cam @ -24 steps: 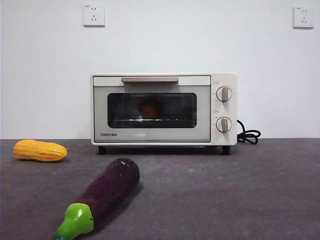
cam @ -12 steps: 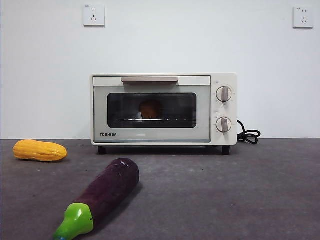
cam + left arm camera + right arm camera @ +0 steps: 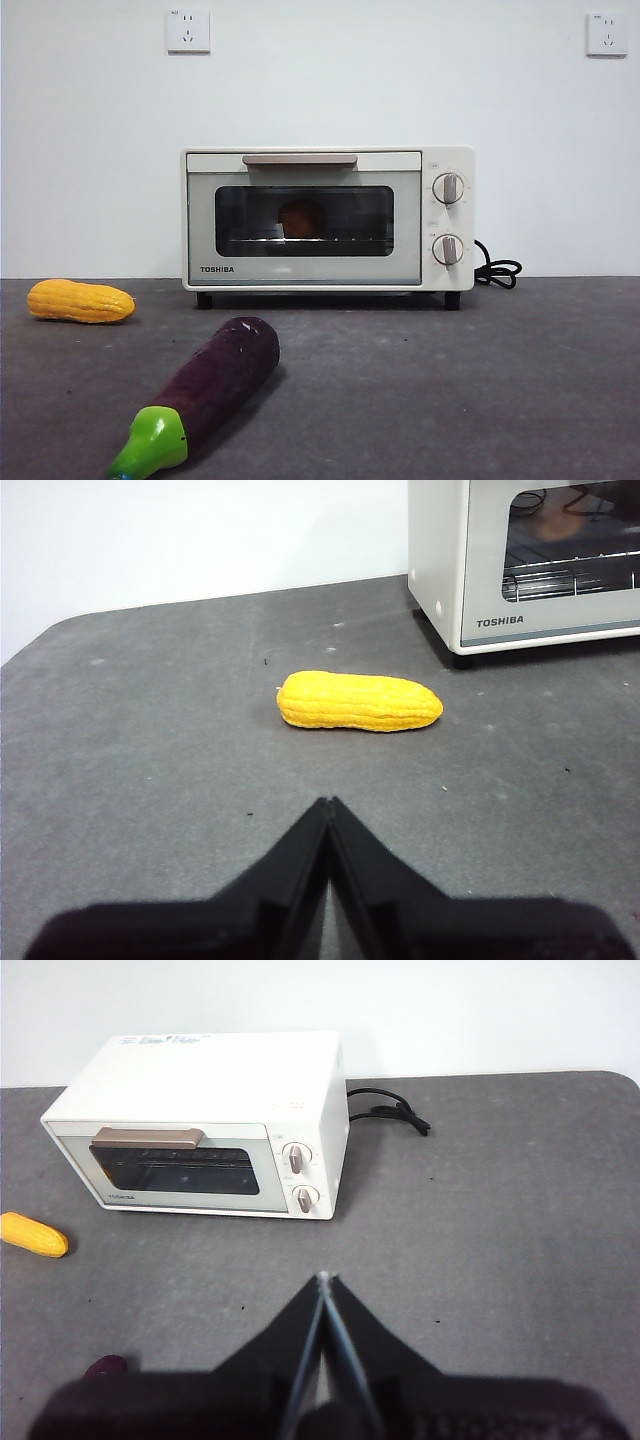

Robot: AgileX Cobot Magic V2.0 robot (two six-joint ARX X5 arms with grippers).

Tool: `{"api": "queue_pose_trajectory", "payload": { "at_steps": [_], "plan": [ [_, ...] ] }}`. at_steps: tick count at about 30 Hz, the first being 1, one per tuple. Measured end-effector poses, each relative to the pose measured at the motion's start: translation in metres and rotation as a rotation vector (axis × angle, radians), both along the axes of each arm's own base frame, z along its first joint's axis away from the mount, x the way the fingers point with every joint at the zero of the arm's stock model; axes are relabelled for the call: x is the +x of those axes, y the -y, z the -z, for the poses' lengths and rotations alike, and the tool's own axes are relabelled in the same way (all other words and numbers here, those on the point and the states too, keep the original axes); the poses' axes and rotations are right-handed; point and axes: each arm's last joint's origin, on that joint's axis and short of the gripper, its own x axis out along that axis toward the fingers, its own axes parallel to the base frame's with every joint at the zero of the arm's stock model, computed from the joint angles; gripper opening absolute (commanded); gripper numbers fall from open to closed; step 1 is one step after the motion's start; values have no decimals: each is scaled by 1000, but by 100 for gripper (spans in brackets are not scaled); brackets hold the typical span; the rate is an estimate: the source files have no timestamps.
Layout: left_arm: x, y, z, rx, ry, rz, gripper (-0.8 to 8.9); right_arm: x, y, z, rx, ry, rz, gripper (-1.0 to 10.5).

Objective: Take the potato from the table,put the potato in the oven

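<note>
potato (image 3: pixel 301 218) is inside the oven (image 3: pixel 327 219), sitting on the wire rack behind the dark glass door, roughly centre of the window; also visible through the glass in the left wrist view (image 3: pixel 553 522). oven door is shut, beige handle bar (image 3: pixel 299 159) up top, two knobs (image 3: pixel 447 188) stacked on the right side of the front panel, black cord (image 3: pixel 497 270) coiled on the table just beside the oven's knob end. oven stands at the back of the table (image 3: pixel 480 380) against the white wall. corn cob (image 3: pixel 80 301) lies on the table off the oven's door end, apart from it; eggplant (image 3: pixel 205 392) lies in the foreground, green stem toward the camera, purple body angled back toward the oven. neither arm shows in the front view. left gripper (image 3: pixel 328 805) has its jaws pressed together, tips meeting, nothing between them; it's above bare table with the corn cob (image 3: pixel 359 701) ahead of it and the oven corner (image 3: pixel 440 570) beyond. right gripper (image 3: pixel 323 1280) is likewise closed and empty, looking down on the oven (image 3: pixel 200 1120) from well back, corn cob (image 3: pixel 33 1234) at the frame edge, a sliver of eggplant (image 3: pixel 105 1367) near its jaw. two wall sockets (image 3: pixel 187 30) on the wall above.
</note>
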Motion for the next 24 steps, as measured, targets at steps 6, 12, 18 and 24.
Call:
{"api": "queue_pose_trajectory", "payload": {
  "at_steps": [6, 12, 18, 24],
  "plan": [
    [0, 0, 0, 0, -6, 0, -4, 0, 0, 0, 0, 0, 0, 1],
    [1, 0, 1, 0, -15, 0, -4, 0, 0, 0, 0, 0, 0, 1],
    [1, 0, 1, 0, -18, 0, -4, 0, 0, 0, 0, 0, 0, 1],
    [1, 0, 1, 0, -18, 0, -4, 0, 0, 0, -1, 0, 0, 1]
  ]
}}
